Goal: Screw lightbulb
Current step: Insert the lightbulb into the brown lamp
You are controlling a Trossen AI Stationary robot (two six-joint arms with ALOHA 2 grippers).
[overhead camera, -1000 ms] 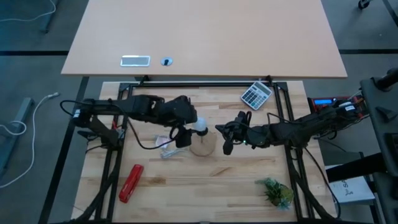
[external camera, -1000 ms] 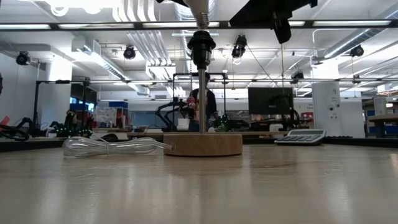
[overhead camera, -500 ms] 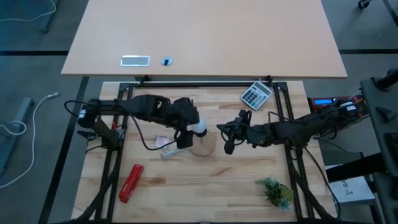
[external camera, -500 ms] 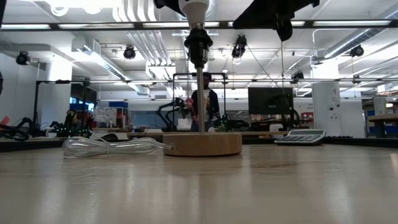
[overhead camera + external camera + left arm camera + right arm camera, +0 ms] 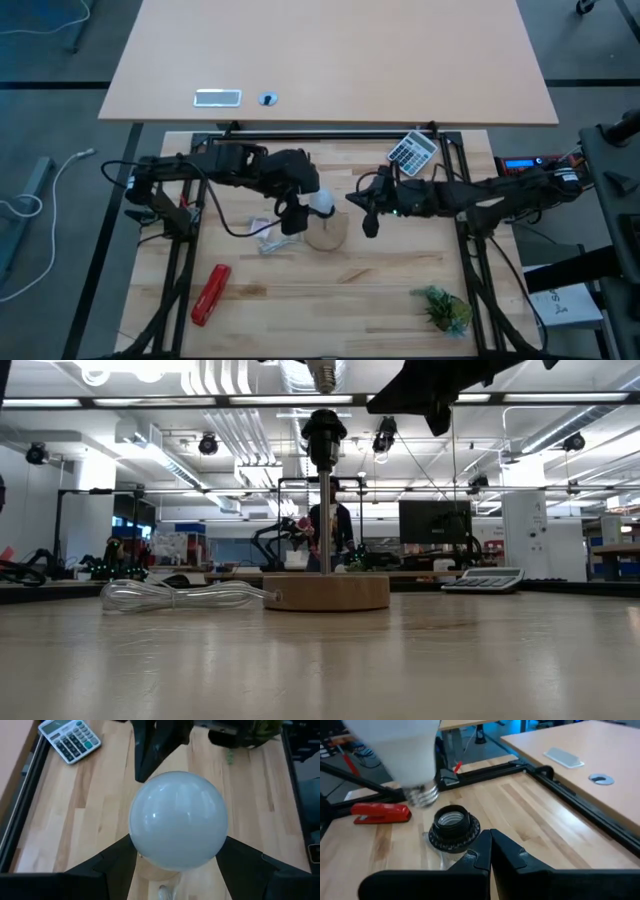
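The white lightbulb (image 5: pixel 177 820) is in my left gripper (image 5: pixel 316 205), screw end down. Its silvery screw end (image 5: pixel 422 795) hangs just above the black socket (image 5: pixel 454 827); in the low view the screw end (image 5: pixel 322 372) is clear of the socket (image 5: pixel 324 430). The socket stands on a thin post on the round wooden disc (image 5: pixel 325 592), which rests flat on the table. My right gripper (image 5: pixel 368 225) is shut and empty, to the right of the socket and apart from it. My left gripper pinches the bulb's round white globe (image 5: pixel 137 845) between its two fingers (image 5: pixel 240 862), one on either side. The fingers come from the table's left, slanting down. The bulb is upright, screw end down, lifted clear above the socket.
A clear shiny plastic bundle (image 5: pixel 268 235) lies left of the disc. A red stapler (image 5: pixel 210 293) lies near the front left, a calculator (image 5: pixel 411 152) at the far right, a green plant sprig (image 5: pixel 443 308) at the front right. A larger tan table stands beyond the far edge.
My left gripper has gone up with the bulb: its screw end stood at the socket's mouth a second ago and is now lifted clear above it. My right gripper has moved a little toward the table's far edge, still shut.
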